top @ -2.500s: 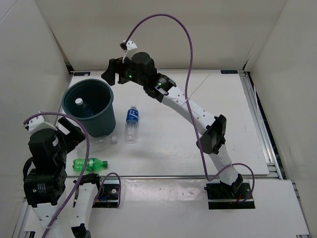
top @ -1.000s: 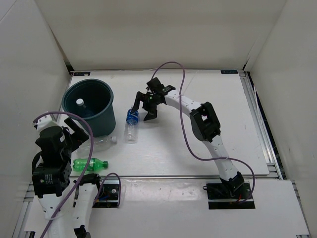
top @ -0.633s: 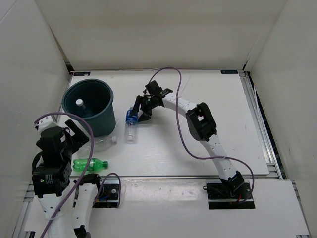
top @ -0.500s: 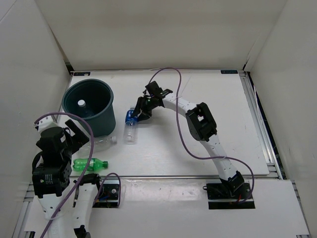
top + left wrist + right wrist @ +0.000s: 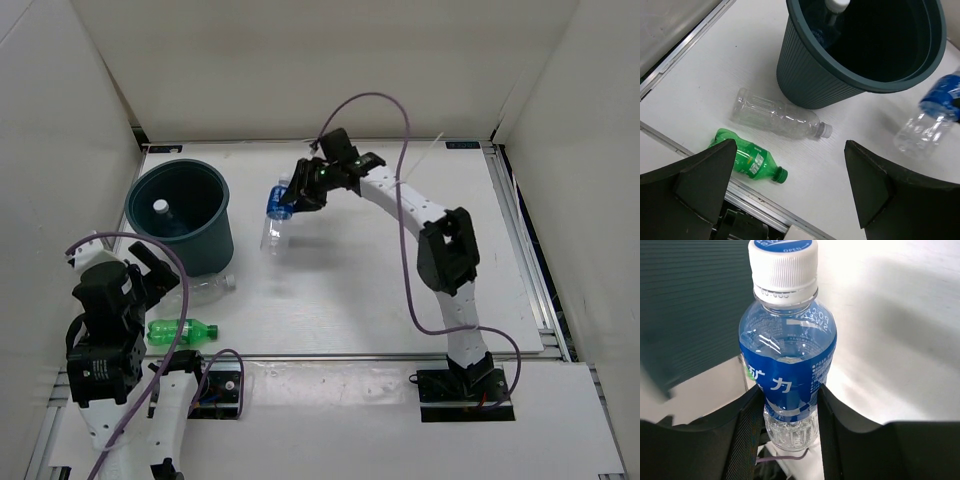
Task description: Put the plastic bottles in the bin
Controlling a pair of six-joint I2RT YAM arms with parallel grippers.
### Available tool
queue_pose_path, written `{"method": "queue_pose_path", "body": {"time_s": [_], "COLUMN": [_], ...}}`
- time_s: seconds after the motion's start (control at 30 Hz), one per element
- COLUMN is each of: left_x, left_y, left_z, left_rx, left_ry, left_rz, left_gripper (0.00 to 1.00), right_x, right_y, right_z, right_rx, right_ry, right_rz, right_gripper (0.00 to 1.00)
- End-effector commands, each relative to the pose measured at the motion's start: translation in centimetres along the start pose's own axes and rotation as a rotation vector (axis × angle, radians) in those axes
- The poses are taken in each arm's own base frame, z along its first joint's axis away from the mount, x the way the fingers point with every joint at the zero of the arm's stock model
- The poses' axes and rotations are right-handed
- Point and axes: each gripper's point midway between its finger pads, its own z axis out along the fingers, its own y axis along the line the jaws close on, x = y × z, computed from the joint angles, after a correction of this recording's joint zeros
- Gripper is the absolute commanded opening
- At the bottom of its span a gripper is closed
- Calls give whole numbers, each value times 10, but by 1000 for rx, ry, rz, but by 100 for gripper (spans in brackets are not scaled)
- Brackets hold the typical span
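Note:
My right gripper (image 5: 296, 193) is shut on a clear bottle with a blue label and white cap (image 5: 274, 215), held off the table to the right of the bin (image 5: 216, 200). In the right wrist view the bottle (image 5: 788, 356) stands between both fingers (image 5: 745, 427), cap pointing up toward the camera, with the bin's ribbed wall (image 5: 690, 305) at left. Another white-capped bottle (image 5: 160, 207) lies inside the bin (image 5: 805, 75). A plain clear bottle (image 5: 777, 116) and a green bottle (image 5: 747, 159) lie on the table below the bin. Over them, my left gripper (image 5: 790, 195) hangs open and holds nothing.
White walls enclose the table on three sides. A metal rail (image 5: 700, 155) runs along the near edge just beside the green bottle. The right arm's purple cable (image 5: 400, 130) loops over the back of the table.
The right gripper has shut on the blue-labelled bottle where it lay beside the bin and has lifted it up and back. The left arm has barely moved.

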Motion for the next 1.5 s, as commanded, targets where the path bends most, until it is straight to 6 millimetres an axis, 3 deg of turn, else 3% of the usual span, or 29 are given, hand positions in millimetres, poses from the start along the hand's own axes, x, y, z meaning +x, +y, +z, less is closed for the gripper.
{"method": "queue_pose_path", "body": {"time_s": [0.0, 0.07, 0.1, 0.2, 0.27, 0.37, 0.4, 0.43, 0.6, 0.63, 0.67, 0.73, 0.8, 0.87, 0.93, 0.97, 1.0, 1.03, 1.1, 1.17, 1.3, 1.33, 1.4, 1.43, 1.47], "left_x": [-12, -12, -15, -16, -11, -7, -3, -2, -6, -8, -6, -6, -5, -5, -5, -5, -5, -5, 1, 13, 36, 47, 61, 67, 69], "left_y": [-9, -9, -10, -9, -7, -8, -7, -8, -12, -13, -11, -12, -14, -14, -14, -14, -15, -15, -14, -11, -2, 4, 6, 5, 5], "left_z": [-6, -9, -11, -18, -16, -20, -20, -23, -25, -27, -28, -26, -26, -26, -26, -26, -26, -28, -23, -19, -7, -2, 3, 7, 10], "left_rx": [44, 45, 50, 52, 38, 38, 24, 35, 33, 37, 34, 29, 40, 40, 40, 39, 38, 43, 20, 4, -82, -120, -157, -180, -176], "left_ry": [-44, -44, -53, -55, -29, 17, 43, 51, 87, 79, 87, 95, 101, 101, 101, 101, 101, 93, 111, 131, 148, 162, 185, 190, 177], "left_rz": [-35, -55, -69, -83, -85, -74, -66, -66, -58, -61, -48, -45, -46, -46, -55, -66, -81, -93, -138, -185, -400, -443, -537, -638, -690], "left_gripper": [100, 100, 100, 100, 100, 100, 100, 100, 100, 100, 100, 100, 100, 100, 100, 100, 100, 100, 100, 100, 100, 100, 100, 100, 100], "right_x": [-25, -43, -54, -70, -69, -65, -67, -61, -50, -48, -43, -45, -46, -41, -39, -36, -35, -32, -29, -23, -17, -8, 2, 17, 23], "right_y": [95, 126, 155, 196, 222, 251, 247, 256, 274, 282, 281, 282, 271, 271, 269, 277, 275, 282, 278, 284, 263, 264, 244, 249, 241], "right_z": [-76, -104, -128, -150, -152, -140, -122, -114, -79, -82, -72, -73, -61, -58, -60, -75, -81, -100, -111, -137, -167, -189, -185, -195, -196], "right_rx": [-131, -156, -202, -286, -341, -416, -401, -410, -424, -434, -427, -422, -392, -381, -365, -375, -354, -354, -322, -308, -178, -184, -141, -173, -147], "right_ry": [-209, -331, -407, -524, -580, -634, -628, -636, -717, -740, -727, -742, -724, -718, -707, -718, -716, -739, -741, -760, -762, -770, -719, -696, -668], "right_rz": [-190, -235, -275, -342, -392, -485, -499, -546, -707, -732, -749, -783, -794, -825, -830, -833, -836, -833, -854, -859, -815, -792, -772, -777, -770], "right_gripper": [10, 9, 8, 8, 6, 9, 9, 9, 10, 10, 10, 13, 16, 33, 61, 89, 94, 98, 100, 100, 100, 100, 100, 100, 100]}}
